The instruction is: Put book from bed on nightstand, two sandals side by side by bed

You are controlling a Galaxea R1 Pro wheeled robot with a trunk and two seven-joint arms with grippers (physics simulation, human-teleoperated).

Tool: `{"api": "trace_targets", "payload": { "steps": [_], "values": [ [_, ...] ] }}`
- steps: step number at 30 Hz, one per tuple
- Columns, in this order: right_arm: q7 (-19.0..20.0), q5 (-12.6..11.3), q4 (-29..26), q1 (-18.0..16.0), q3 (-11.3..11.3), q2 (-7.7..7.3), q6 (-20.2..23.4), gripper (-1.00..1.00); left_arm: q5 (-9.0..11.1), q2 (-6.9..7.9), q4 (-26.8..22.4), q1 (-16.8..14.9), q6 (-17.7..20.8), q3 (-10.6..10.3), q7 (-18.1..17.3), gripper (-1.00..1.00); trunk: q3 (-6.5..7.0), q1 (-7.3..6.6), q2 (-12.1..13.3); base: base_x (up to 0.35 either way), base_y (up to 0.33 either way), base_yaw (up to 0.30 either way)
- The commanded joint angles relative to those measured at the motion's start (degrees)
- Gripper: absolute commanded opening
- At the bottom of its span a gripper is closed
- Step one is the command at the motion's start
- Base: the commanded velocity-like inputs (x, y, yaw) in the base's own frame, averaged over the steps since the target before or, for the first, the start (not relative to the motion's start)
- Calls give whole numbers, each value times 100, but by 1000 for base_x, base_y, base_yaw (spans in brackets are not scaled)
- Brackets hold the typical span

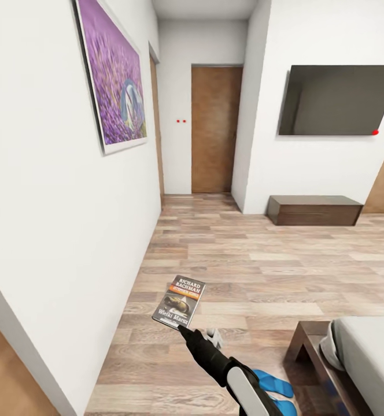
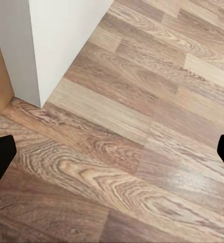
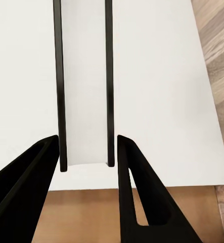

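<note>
We see the right pincer [image 3: 86,152] clamped on the book [image 1: 179,301], held above the wood floor [image 1: 261,260]; its cover reads "RICHARD BACHMAN" and "Wielki Marsz". The left pincer [image 2: 112,152] is spread apart.

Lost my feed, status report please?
Right gripper shut on book, held above floor. Left gripper open, empty. Bed lower right. Wall close left.

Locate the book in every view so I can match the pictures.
Head view: the book sits low centre, cover up, above the floor, pinched at its near edge by the right hand.
Right wrist view: the book is edge-on, white pages between dark covers, between that hand's fingers.
Left wrist view: bare floor and a white wall corner; left hand open.
Shared landmark: the wood-plank floor meeting the white wall.
</note>
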Motion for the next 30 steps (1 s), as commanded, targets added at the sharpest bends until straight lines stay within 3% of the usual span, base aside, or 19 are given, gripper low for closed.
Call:
{"api": "trace_targets", "payload": {
  "steps": [1,13,30],
  "values": [
    [17,-43,-1,-3,-5,0,25,-100,-58,2,5,-4,-21,51,-7,100,-6,-1,-3,0,24,34],
    [308,-48,3,-3,-44,-3,17,-100,-64,3,5,-4,-14,50,-12,100,-6,-1,-3,0,7,10],
    [356,-60,7,-3,-83,-12,23,-100,-80,-12,5,-4,-5,50,-7,100,-6,-1,-3,63,0,0]
  ]
}}
